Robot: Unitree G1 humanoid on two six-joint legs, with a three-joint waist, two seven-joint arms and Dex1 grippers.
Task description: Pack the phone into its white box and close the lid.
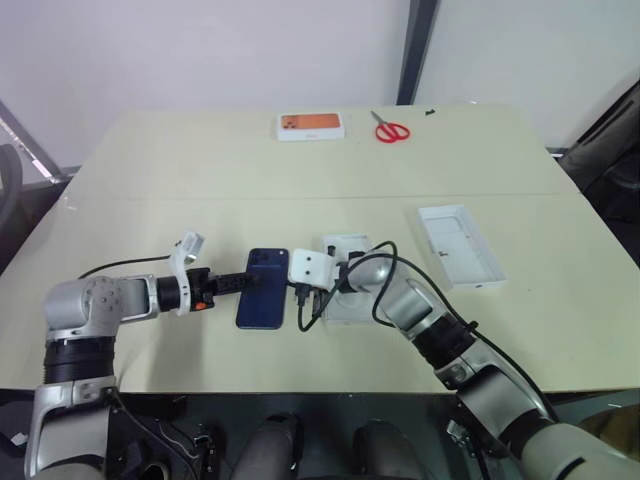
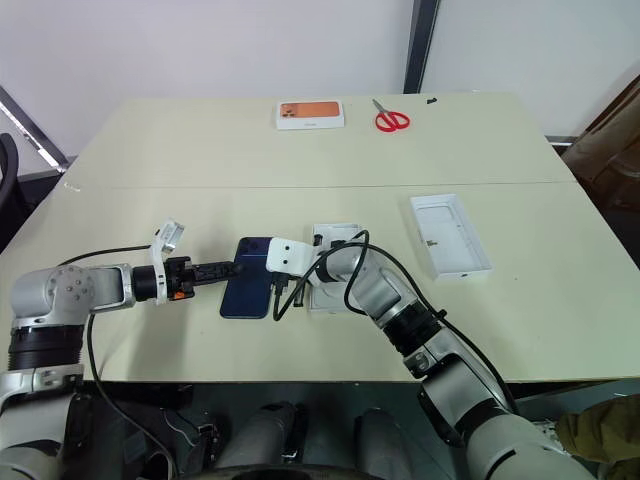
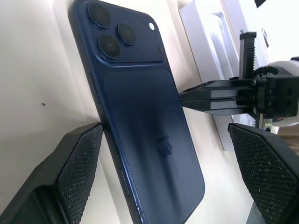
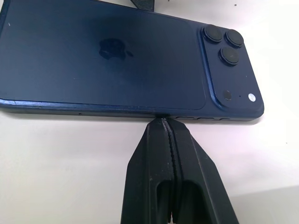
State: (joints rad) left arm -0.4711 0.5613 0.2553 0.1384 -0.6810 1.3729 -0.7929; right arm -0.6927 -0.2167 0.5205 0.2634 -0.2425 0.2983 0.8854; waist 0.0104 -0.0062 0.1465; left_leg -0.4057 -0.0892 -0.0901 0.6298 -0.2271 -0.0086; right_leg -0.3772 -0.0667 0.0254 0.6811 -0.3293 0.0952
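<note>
The dark navy phone (image 1: 263, 288) lies back up on the table, camera cluster at its far end. My left gripper (image 1: 250, 284) is open at the phone's left long edge, with the phone between its pads (image 3: 79, 172) in the left wrist view. My right gripper (image 4: 164, 122) is shut, empty, with its tips touching the phone's right long edge. A white box (image 1: 345, 247) lies just right of the phone, mostly covered by my right arm. The lid (image 1: 460, 245) rests inner face up, farther right.
A white box with an orange top (image 1: 311, 125) and red scissors (image 1: 392, 131) sit at the table's far edge. My right arm's black cables (image 1: 372, 262) loop over the white box.
</note>
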